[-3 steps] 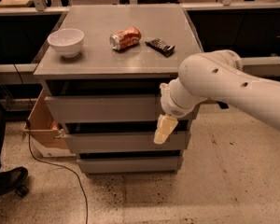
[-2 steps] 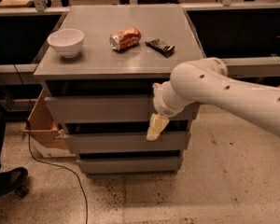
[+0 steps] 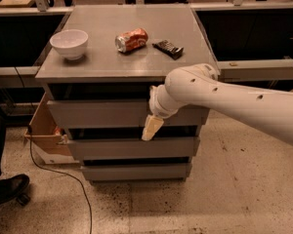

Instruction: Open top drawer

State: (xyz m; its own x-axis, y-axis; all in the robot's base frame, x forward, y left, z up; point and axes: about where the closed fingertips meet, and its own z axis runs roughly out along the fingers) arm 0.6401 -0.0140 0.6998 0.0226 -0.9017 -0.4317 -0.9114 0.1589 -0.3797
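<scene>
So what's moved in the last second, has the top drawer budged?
The gripper has slid left in the camera view along the front of the cabinet, and is now at the lower edge of the top drawer. No grasp is visible. The top drawer, white bowl, soda can and dark wrapper have not shifted.

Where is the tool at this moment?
In the camera view, the tool hangs at the lower edge of the top drawer, slightly right of centre, just above the middle drawer.
</scene>
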